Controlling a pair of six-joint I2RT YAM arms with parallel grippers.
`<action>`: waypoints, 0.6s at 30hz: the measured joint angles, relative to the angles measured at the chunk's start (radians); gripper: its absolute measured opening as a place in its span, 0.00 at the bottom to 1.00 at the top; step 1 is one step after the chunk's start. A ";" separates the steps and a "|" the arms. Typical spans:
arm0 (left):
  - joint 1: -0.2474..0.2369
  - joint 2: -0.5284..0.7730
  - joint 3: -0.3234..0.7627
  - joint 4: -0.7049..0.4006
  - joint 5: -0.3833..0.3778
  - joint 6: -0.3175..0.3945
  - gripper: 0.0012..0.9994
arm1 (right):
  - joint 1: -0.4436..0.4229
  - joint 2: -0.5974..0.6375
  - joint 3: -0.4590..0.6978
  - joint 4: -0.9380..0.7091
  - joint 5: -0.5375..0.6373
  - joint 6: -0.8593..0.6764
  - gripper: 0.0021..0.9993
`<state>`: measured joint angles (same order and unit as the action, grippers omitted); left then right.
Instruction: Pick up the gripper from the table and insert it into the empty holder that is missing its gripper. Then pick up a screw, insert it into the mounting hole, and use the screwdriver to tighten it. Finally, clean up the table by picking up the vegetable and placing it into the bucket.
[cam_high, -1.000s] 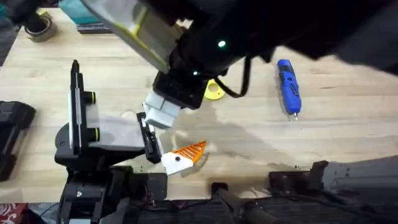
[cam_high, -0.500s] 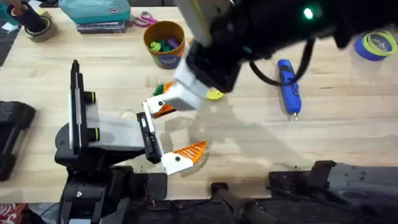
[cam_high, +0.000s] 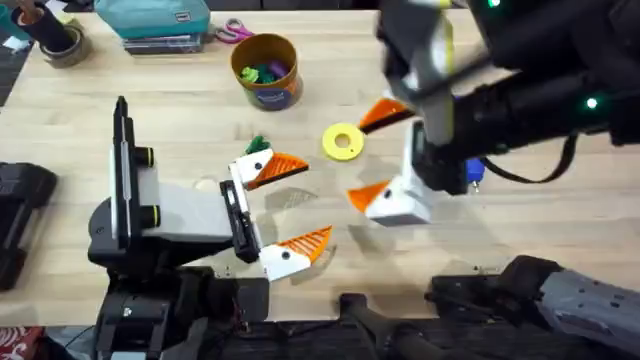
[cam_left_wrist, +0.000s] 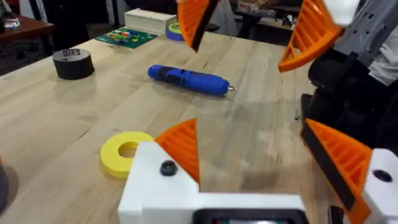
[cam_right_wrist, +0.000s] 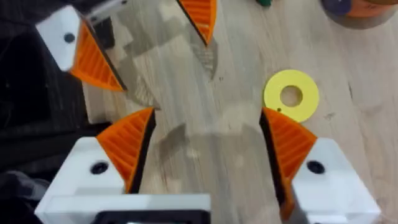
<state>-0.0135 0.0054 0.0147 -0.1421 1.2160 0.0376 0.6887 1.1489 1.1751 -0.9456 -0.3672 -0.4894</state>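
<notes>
The orange ribbed gripper (cam_high: 280, 165) sits in the white holder (cam_high: 245, 170), the far finger of my left gripper (cam_high: 290, 207), which stands open. A dark spot (cam_left_wrist: 166, 167) marks that holder's base; I cannot tell whether it is a screw or a bare hole. My right gripper (cam_high: 375, 155) hangs open and empty just right of it, above the table. The blue screwdriver (cam_left_wrist: 186, 79) lies behind, mostly under the right arm in the overhead view. The green vegetable (cam_high: 258, 146) lies beside the holder. Farther back stands the orange-tan bucket (cam_high: 265, 70).
A yellow ring (cam_high: 343, 141) lies between the two grippers. A black tape roll (cam_high: 62, 40), a teal box (cam_high: 150, 15) and scissors (cam_high: 232, 30) line the far edge. A green circuit board (cam_left_wrist: 127, 36) lies beyond the screwdriver.
My right gripper let go of the orange gripper at the left arm's far finger and drew back to the right, open. The orange gripper stayed in the holder.
</notes>
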 joint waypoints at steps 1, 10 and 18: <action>0.000 0.000 0.000 0.000 0.000 0.000 0.99 | -0.020 -0.011 -0.022 -0.001 -0.019 -0.034 1.00; 0.000 0.000 0.000 0.000 0.000 0.000 0.99 | -0.073 -0.019 -0.057 0.004 -0.069 -0.145 1.00; 0.000 0.000 0.000 0.000 0.000 0.000 0.99 | -0.073 -0.019 -0.058 0.004 -0.072 -0.149 1.00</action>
<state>-0.0135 0.0055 0.0147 -0.1421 1.2160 0.0376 0.6155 1.1297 1.1175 -0.9421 -0.4391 -0.6380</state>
